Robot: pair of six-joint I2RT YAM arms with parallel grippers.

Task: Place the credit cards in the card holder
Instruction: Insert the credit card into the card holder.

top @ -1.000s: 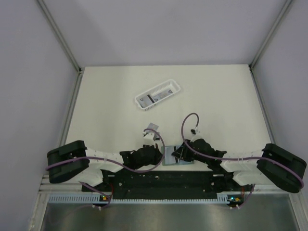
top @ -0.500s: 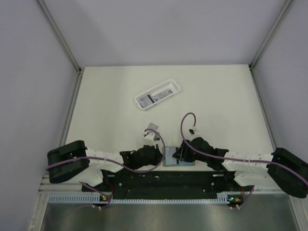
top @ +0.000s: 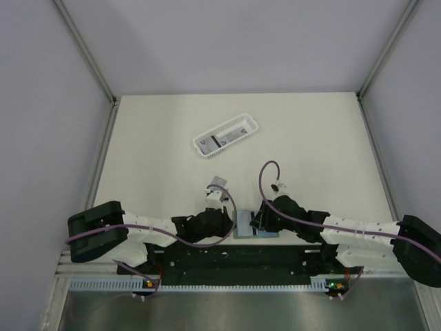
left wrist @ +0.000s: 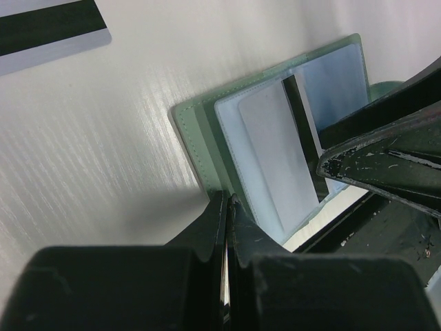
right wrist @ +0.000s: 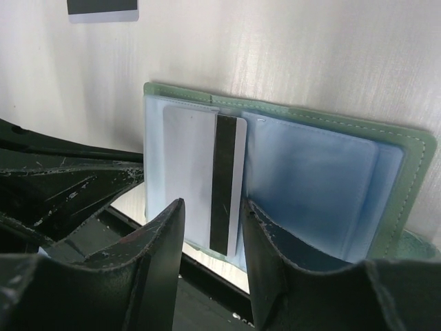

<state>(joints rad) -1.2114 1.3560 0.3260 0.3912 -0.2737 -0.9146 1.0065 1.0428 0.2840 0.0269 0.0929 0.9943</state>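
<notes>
The sage-green card holder (top: 245,225) lies open at the table's near edge, pale blue inside (right wrist: 310,172). A grey credit card (right wrist: 200,172) with a black stripe sits partly in its left pocket; it also shows in the left wrist view (left wrist: 272,148). My right gripper (right wrist: 212,207) is open, one finger on each side above that card's sticking-out end. My left gripper (left wrist: 227,200) is shut on the holder's edge (left wrist: 196,138). A second card (top: 219,182) lies loose on the table beyond the holder, and shows in both wrist views (left wrist: 48,31) (right wrist: 102,8).
A white slotted basket (top: 225,136) stands further back, left of centre, with something dark-striped inside. The black rail at the arms' bases (top: 227,258) runs just in front of the holder's near edge. My two grippers (top: 224,221) (top: 260,222) are close together over the holder.
My right arm has stretched out, its elbow swinging to the right, and its gripper has edged to the right over the holder. The left arm and the holder have not moved.
</notes>
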